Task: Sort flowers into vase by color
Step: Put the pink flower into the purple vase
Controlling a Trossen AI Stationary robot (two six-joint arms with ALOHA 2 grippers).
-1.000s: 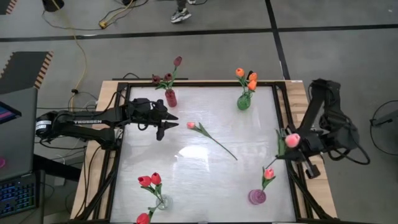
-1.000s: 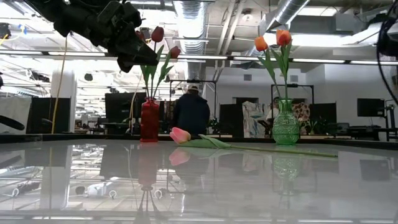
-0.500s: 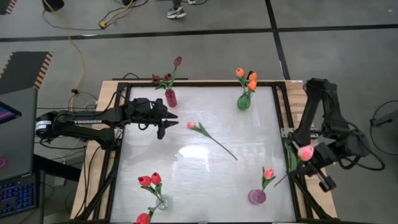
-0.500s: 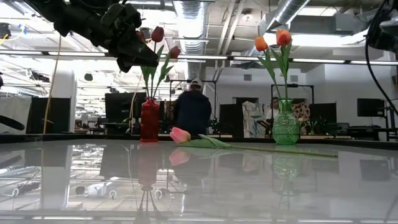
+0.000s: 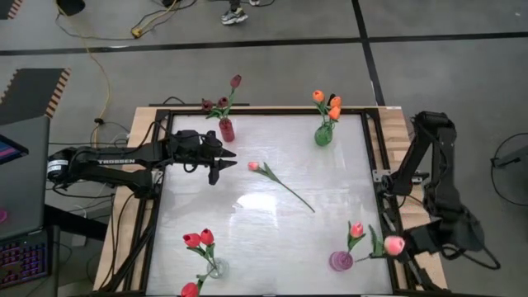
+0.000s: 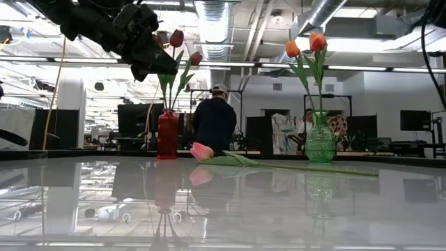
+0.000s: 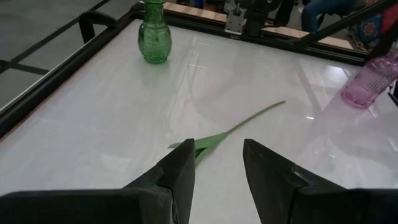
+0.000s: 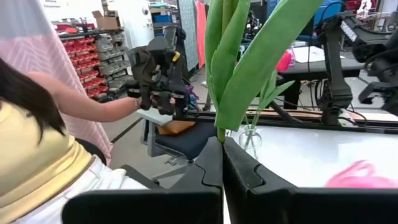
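In the high view, the right tool (image 5: pixel 410 245) is seen clenched on a pink tulip (image 5: pixel 393 244) off the table's right edge, with the pink vase (image 5: pixel 341 261) just beside it toward the table (image 5: pixel 272 223); the stem's long axis points at that vase. The left tool (image 5: pixel 221 161) hangs released, and a loose pink tulip (image 5: pixel 276 177) lies nearest it. In the right wrist view, a green stem (image 8: pixel 221 68) is gripped upright between the shut fingers (image 8: pixel 208 165).

White table (image 5: pixel 247 223): 4 vases, 1 loose pink tulip (image 5: pixel 255 166).

4 vases (image 5: pixel 323 136), approx. 12 flowers (image 5: pixel 256 167).
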